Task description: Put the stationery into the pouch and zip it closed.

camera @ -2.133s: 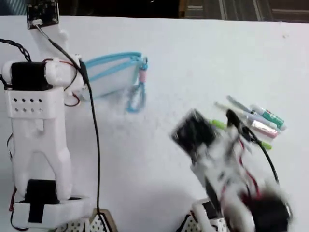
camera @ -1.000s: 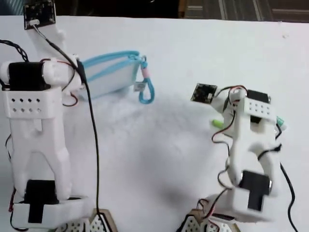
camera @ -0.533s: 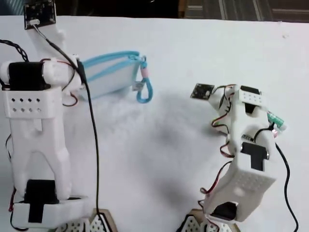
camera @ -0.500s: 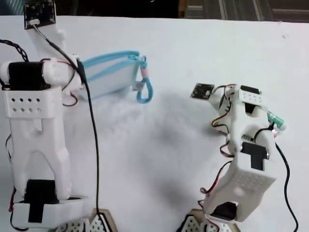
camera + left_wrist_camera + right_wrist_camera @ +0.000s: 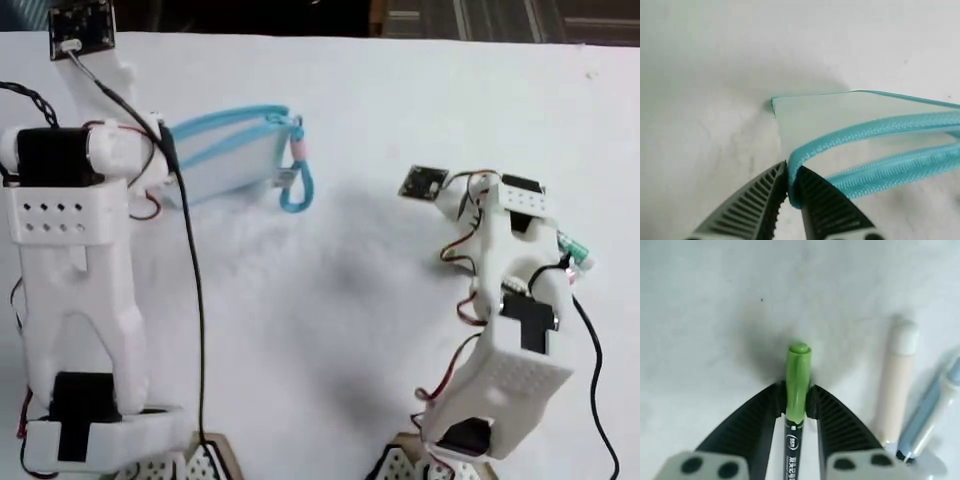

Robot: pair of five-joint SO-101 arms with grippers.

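Well apart from the clear plastic pouch with a light-blue zipper [image 5: 225,160], the right gripper [image 5: 799,392] was clamped tight on a slim green pen [image 5: 798,370], its capped end poking past the black jaws! Just beside that pen, a beige pen [image 5: 897,375] and a blue-grey pen [image 5: 932,407] lay on the white table [image 5: 700,300]. Over at the pouch, the left gripper [image 5: 788,182] pinched one end of the zipper edge. The mouth gaped open, and a blue loop [image 5: 297,190] hung at the far end.

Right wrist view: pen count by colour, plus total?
green pen: 1
cream pen: 1
pale blue pen: 1
Total: 3
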